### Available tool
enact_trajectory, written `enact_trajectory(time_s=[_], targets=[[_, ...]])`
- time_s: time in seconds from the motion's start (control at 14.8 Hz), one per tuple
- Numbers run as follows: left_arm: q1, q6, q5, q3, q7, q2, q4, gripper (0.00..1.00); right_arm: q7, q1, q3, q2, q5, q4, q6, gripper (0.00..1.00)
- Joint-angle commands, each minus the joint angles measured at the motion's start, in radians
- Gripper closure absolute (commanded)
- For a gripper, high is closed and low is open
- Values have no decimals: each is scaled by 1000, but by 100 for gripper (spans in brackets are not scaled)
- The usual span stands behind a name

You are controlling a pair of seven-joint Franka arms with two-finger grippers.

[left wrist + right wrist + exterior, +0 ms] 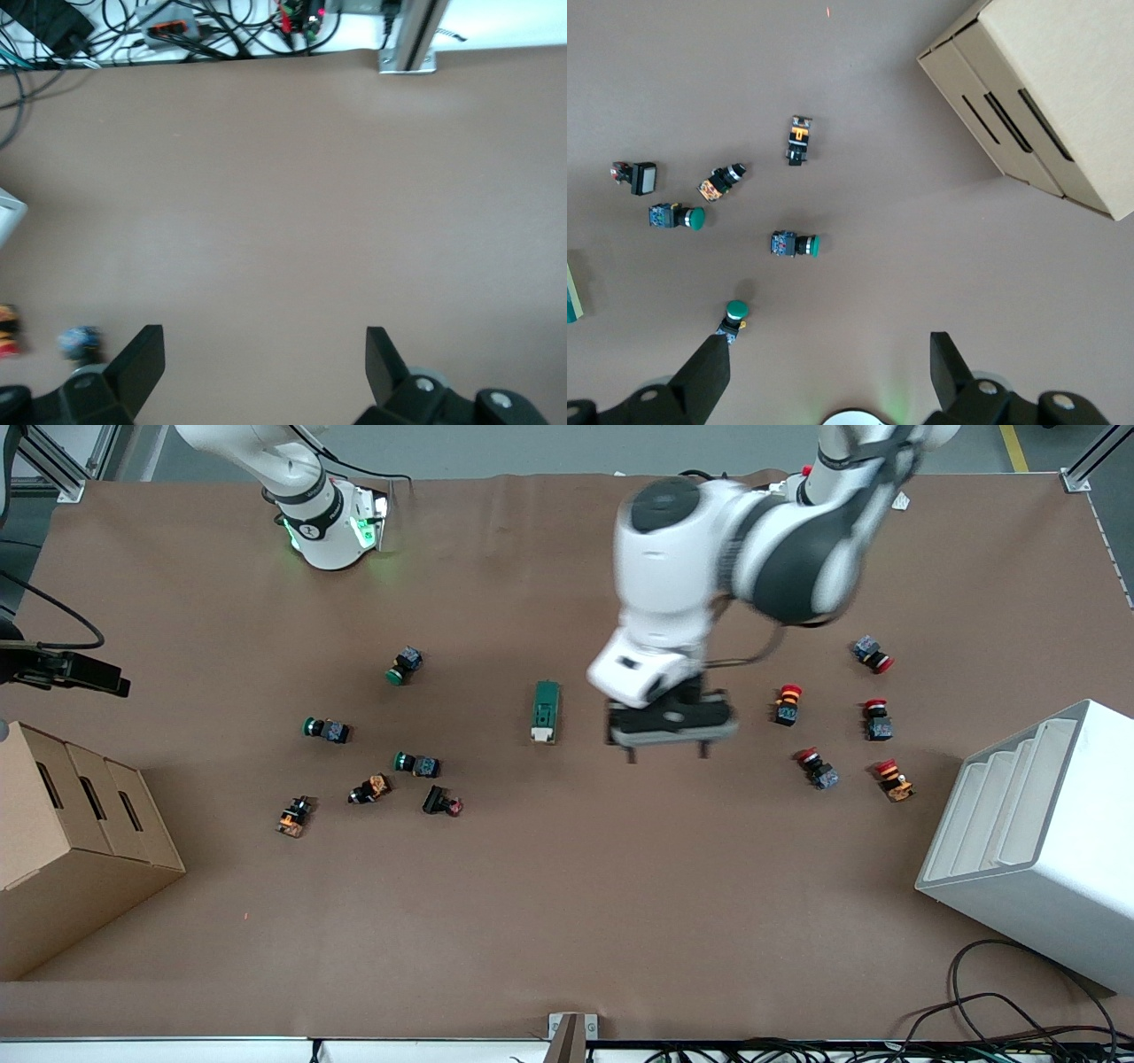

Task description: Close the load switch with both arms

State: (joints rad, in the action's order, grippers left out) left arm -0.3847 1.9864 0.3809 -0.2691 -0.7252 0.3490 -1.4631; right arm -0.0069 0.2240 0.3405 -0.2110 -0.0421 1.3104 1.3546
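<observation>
Nearest the camera, the left gripper (pixel 669 755) hangs wide open over bare table just beside the load switch (pixel 546 711), whose long axis runs toward the camera; the right gripper (pixel 830 376), also open, waits well apart.

Brown table (pixel 567 921) — grey floor (pixel 532 447).

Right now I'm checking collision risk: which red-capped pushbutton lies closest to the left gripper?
The red pushbutton standing alone just toward the left arm's end from the open left gripper; the other red ones lie farther toward that end.
</observation>
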Motion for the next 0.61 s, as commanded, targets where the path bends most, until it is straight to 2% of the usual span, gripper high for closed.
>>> enact_trajectory(time_s=[0.0,0.27,0.54], targets=[[148,-88,-127,-13,231,-116,-25,0,-5,-9,-12,7,16,-34,-17,0],[331,-172,-293,-2,505,-220,-29,0,1,-6,-12,7,7,-34,-29,0],[362,-323,-364,62,604,-307,-43,0,4,-3,-15,18,-4,-26,-61,0]])
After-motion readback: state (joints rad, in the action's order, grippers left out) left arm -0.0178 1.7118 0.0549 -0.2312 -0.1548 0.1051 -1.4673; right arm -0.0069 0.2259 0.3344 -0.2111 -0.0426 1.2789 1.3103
